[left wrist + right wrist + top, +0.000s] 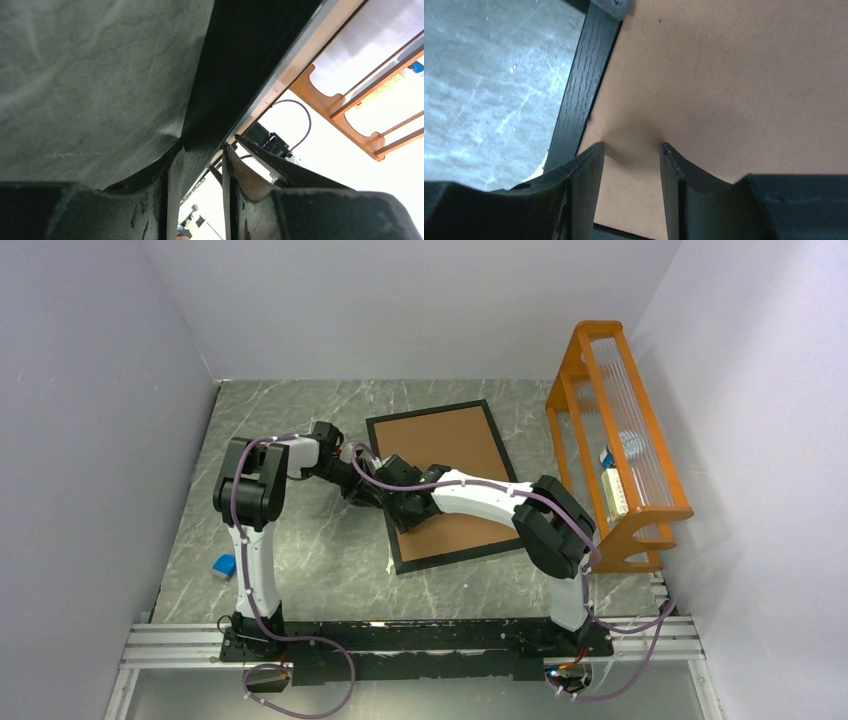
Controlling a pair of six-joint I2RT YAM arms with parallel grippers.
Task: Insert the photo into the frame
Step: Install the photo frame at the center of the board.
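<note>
The black frame lies on the marble table with a plain brown backing board filling it. The photo is hidden. My left gripper sits low at the frame's left side. In the left wrist view it is closed on the black frame rail, which runs between the fingers. My right gripper hovers over the board near that same rail. It is open, its fingertips just above the bare backing board with nothing between them, the frame rail just to their left.
An orange wooden rack holding clear sheets stands at the right of the table, close to the frame's right edge; it also shows in the left wrist view. A small blue object lies near the left arm's base. Grey walls enclose the table.
</note>
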